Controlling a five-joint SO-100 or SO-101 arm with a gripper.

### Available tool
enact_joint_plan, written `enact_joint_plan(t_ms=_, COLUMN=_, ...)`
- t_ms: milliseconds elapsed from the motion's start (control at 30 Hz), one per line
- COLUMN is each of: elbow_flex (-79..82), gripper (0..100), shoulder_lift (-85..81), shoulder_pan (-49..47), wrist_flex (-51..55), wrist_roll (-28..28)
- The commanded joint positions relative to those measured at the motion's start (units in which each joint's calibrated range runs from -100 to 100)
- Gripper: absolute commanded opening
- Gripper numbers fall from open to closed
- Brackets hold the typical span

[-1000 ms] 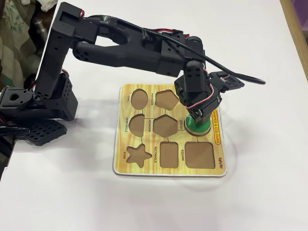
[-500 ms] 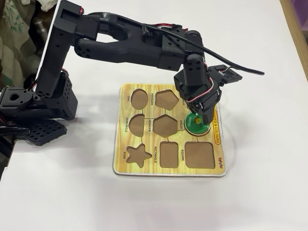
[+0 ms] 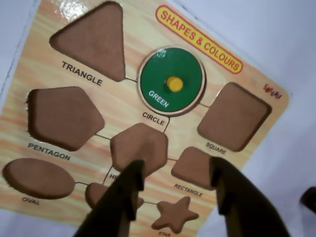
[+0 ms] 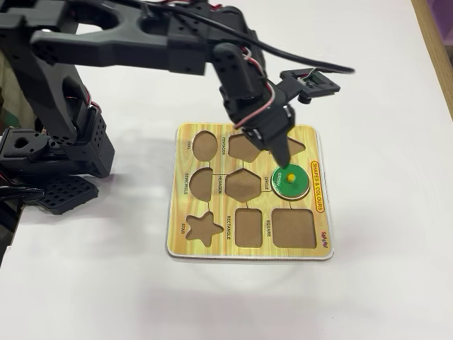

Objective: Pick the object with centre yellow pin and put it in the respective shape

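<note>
- a wooden shape board (image 4: 248,251) lies flat on a white table (image 4: 382,85); places below are given relative to this board.
- the green disc (image 4: 290,180) with its yellow knob (image 4: 291,176) sits flat in the round recess at the board's right-middle, just above the empty square recess (image 4: 293,227).
- the black gripper (image 4: 282,151) hangs over the board's upper right, its tips just above-left of the disc and apart from it, nothing between them.
- the arm's base (image 4: 53,152) stands left of the board.
- the star recess (image 4: 204,228) is at the board's lower left.
</note>
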Motion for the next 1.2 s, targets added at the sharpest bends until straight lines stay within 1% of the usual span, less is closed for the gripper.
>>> enact_joint_plan(t_ms=0, elbow_flex=3.4, gripper=15, shoulder_lift=-7.6, shoulder_pan=-0.2, wrist_flex=-0.6, wrist_roll=-4.9)
enact_joint_plan(t_ms=267, elbow_flex=9.4, gripper=15, shoulder_lift=-18.9, shoulder_pan=-0.1, wrist_flex=-0.6, wrist_roll=-9.6)
enact_joint_plan(t_ms=367, elbow_flex=12.6, gripper=15, shoulder_lift=-23.9, shoulder_pan=0.0, wrist_flex=-0.6, wrist_roll=-12.2)
enact_joint_plan(t_ms=533, elbow_flex=20.7, gripper=15, shoulder_lift=-33.6, shoulder_pan=-0.4, wrist_flex=-0.6, wrist_roll=-16.9)
enact_joint_plan(t_ms=900, elbow_flex=40.2, gripper=15, shoulder_lift=-56.3, shoulder_pan=-0.3, wrist_flex=-0.6, wrist_roll=-25.0)
enact_joint_plan(t_ms=1000, elbow_flex=45.2, gripper=15, shoulder_lift=-62.6, shoulder_pan=-0.3, wrist_flex=-0.6, wrist_roll=-26.3)
enact_joint_plan(t_ms=1167, elbow_flex=52.7, gripper=15, shoulder_lift=-72.8, shoulder_pan=-0.2, wrist_flex=-0.6, wrist_roll=-26.6)
